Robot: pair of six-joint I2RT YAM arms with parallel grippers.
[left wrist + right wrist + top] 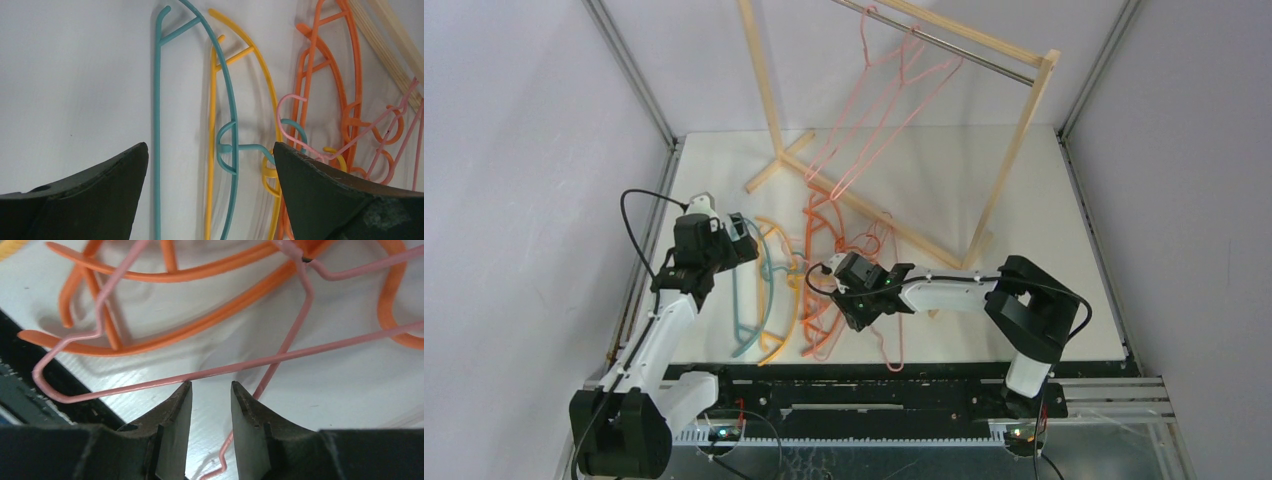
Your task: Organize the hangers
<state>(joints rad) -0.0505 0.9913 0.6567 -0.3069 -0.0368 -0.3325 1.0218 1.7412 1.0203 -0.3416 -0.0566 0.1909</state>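
Two pink wire hangers (894, 90) hang on the rack's metal rod (964, 50). On the table lie a teal hanger (744, 300), a yellow hanger (776, 300), orange hangers (819, 260) and two pink wire hangers (889, 340), partly tangled. My left gripper (739, 238) is wide open above the teal hanger (231, 100) and yellow hanger (212, 125), holding nothing. My right gripper (856, 300) is low over the tangle. In the right wrist view its jaws (211, 386) stand a little apart and empty. The pink wire (240, 367) crosses just beyond the tips, with orange hangers (200, 275) behind.
The pale wooden rack (1014, 130) stands across the back of the white table (1024, 300), its foot bar (894, 222) running beside the hanger pile. The table's black front edge (30, 390) is close to my right gripper. Grey walls enclose both sides.
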